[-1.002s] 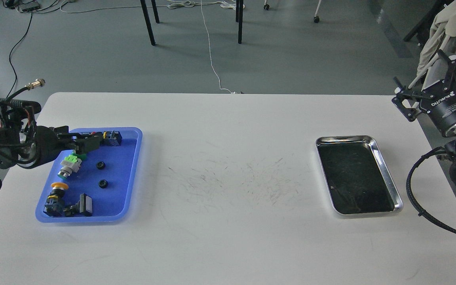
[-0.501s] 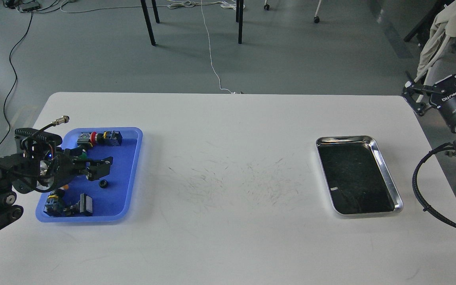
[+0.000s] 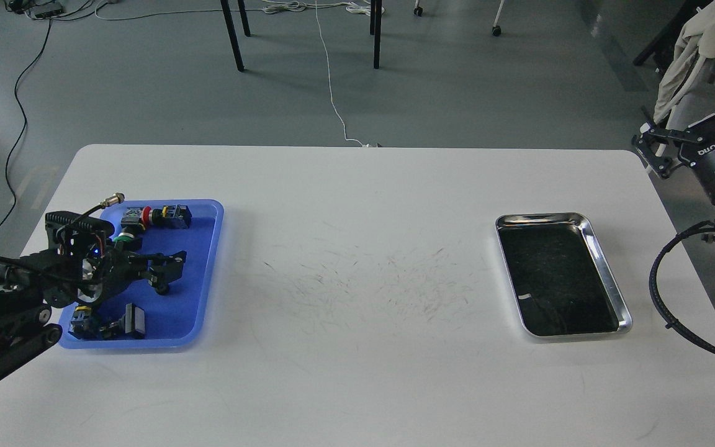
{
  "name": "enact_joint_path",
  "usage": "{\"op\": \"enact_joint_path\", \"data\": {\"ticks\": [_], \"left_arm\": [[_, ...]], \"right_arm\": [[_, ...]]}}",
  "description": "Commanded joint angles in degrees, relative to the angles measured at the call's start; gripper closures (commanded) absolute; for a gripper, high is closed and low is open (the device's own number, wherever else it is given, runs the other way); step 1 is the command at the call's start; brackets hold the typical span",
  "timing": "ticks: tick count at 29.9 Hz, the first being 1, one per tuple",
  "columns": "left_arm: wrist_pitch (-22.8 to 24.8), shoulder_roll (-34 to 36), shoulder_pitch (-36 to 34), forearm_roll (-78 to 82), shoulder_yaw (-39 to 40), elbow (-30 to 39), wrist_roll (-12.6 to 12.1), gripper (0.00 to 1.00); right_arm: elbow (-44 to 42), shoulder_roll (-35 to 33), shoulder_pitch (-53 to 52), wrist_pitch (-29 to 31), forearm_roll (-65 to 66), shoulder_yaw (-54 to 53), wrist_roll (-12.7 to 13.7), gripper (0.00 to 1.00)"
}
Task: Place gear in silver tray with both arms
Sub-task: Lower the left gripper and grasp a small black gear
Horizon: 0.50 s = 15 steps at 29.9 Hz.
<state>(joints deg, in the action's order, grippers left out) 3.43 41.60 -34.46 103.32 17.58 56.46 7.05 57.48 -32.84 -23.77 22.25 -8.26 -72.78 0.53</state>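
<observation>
The silver tray [image 3: 541, 217] lies empty on the right of the white table. The blue plastic tray [image 3: 193, 298] lies on the left. My left gripper [image 3: 168, 268] is low over the middle of the blue tray with its fingers apart. A small black gear [image 3: 162, 288] shows just under its lower finger, and whether they touch is not clear. A second gear is hidden by the gripper. My right gripper [image 3: 691, 121] hangs off the table's right edge, beyond the silver tray, with its claws spread and empty.
The blue tray also holds a red push button [image 3: 146, 215], a black block [image 3: 134, 320] and a yellow-and-blue switch [image 3: 81, 323]. A black cable [image 3: 668, 310] loops by the table's right edge. Chair legs and cords are on the floor behind.
My left gripper has come down over the gears, and now covers one. My right gripper has drifted right, away from the table.
</observation>
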Motion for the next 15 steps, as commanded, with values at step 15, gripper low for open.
{"op": "enact_joint_path", "data": {"ticks": [15], "left_arm": [[0.0, -0.1, 1.4, 0.8, -0.1, -1.2, 0.6, 0.34]], "right_arm": [[0.0, 0.1, -0.2, 0.0, 0.0, 0.0, 0.0, 0.01]]}}
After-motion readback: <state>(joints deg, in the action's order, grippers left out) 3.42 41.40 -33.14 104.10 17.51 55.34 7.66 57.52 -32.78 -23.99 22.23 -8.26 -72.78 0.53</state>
